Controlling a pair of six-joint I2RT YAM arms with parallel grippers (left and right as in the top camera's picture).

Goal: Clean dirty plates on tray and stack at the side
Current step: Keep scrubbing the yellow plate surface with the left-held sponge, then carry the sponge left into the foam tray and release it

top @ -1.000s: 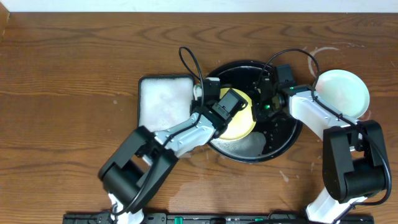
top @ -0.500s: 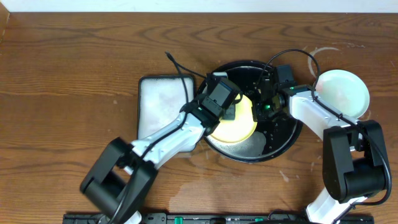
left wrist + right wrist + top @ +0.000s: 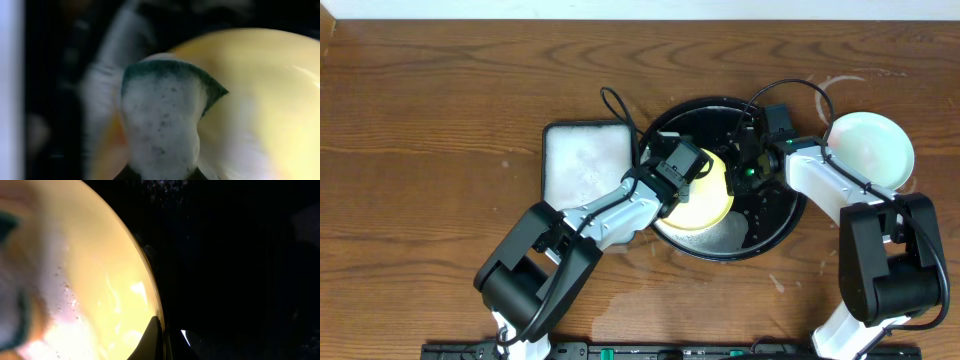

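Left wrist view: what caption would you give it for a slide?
Soapy green-backed sponge pressed on a yellow plate in a black tray.

Both arms reach inward from the near edge, elbows bent. The left pincer [image 3: 692, 178] is clamped on a sponge [image 3: 160, 125]. The right pincer [image 3: 740, 172] is clamped on the yellow plate [image 3: 90, 280] rim.

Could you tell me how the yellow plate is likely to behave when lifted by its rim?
Probably slippery: the yellow plate looks glossy and sudsy, so it may slide in the right gripper pinching its rim. Likely stiff: its round outline shows no bending. Held at one edge, it may tilt.
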